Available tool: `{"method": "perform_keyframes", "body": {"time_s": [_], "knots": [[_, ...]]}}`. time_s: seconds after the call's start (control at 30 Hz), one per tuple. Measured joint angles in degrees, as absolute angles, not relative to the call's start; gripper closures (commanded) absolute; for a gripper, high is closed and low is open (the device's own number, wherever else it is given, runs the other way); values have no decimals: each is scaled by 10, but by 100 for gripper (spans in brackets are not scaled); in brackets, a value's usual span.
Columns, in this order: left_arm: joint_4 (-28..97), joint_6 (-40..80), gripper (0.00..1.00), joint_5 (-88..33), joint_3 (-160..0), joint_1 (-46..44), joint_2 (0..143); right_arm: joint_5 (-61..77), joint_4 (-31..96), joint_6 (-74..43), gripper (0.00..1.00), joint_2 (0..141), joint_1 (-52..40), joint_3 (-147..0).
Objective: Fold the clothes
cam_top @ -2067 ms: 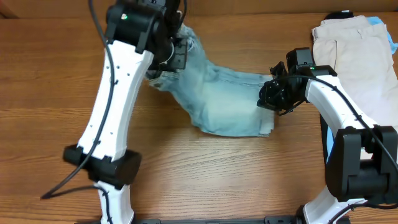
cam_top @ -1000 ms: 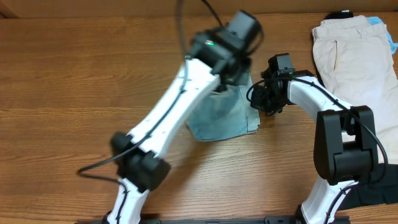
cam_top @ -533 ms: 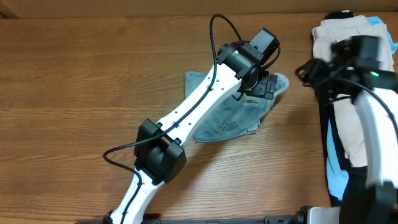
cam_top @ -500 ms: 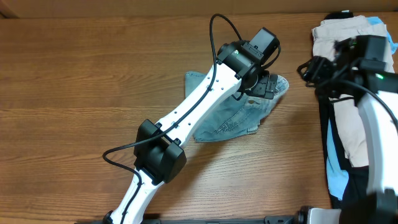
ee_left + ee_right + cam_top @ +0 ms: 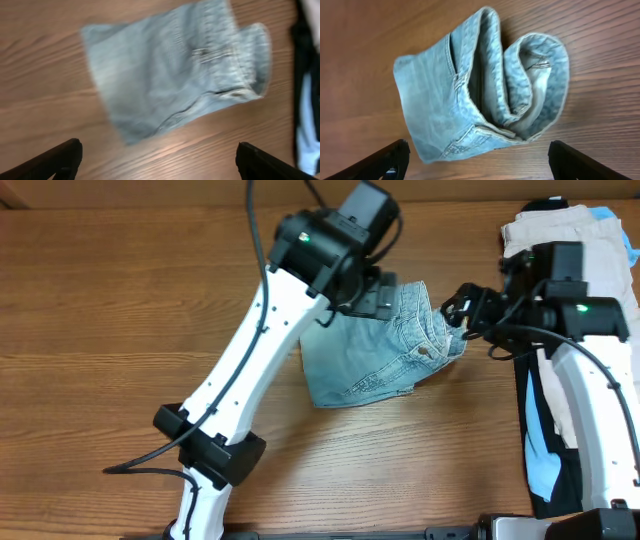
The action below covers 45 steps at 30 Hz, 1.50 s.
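The light-blue denim shorts (image 5: 375, 355) lie folded into a small bundle at the table's middle, with the waistband curled open on the right side. My left gripper (image 5: 385, 295) hovers high above their far edge. In the left wrist view it (image 5: 160, 161) is open, and the shorts (image 5: 170, 85) lie free on the wood below. My right gripper (image 5: 465, 310) hangs beside the curled waistband. It (image 5: 480, 162) is open too, with the shorts (image 5: 470, 95) untouched beyond its fingertips.
Beige shorts (image 5: 560, 230) lie at the far right, partly under my right arm. A black garment (image 5: 545, 202) peeks out behind them, and a sky-blue garment (image 5: 545, 470) hangs at the right edge. Bare wooden table (image 5: 120, 330) stretches to the left.
Both grippers have opened and let go of the denim shorts, which now rest folded on the table. The left arm has moved sideways; the right gripper has shifted back toward the waistband.
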<state>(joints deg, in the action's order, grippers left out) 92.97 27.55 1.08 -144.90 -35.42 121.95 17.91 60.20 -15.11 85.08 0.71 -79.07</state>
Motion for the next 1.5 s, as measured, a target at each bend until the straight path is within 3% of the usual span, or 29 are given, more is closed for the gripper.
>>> {"method": "perform_keyframes", "body": {"time_s": [0.27,0.47,0.67,0.9,0.97,1.03,1.1,1.37,1.5], "knots": [[924,213,1,2,-1333,-319,1220,142,607,-150,3,851,-31,-791],[803,131,5,-72,-1148,-289,1224,112,621,-149,0,851,-31,-791],[665,133,7,-115,-996,-236,1226,88,625,-149,0,851,-31,-791],[471,150,21,-160,-883,-213,1224,83,607,-150,0,851,-31,-791],[445,150,36,-171,-871,-214,1220,83,606,-150,1,851,-31,-791],[432,149,79,-178,-863,-216,1218,83,603,-150,1,851,-31,-791],[421,153,93,-181,-857,-215,1218,83,596,-153,1,851,-31,-791],[387,195,96,-200,-846,-192,1219,83,592,-164,1,851,-31,-791],[358,268,96,-215,-846,-102,1219,81,592,-165,1,851,-31,-791]]}}
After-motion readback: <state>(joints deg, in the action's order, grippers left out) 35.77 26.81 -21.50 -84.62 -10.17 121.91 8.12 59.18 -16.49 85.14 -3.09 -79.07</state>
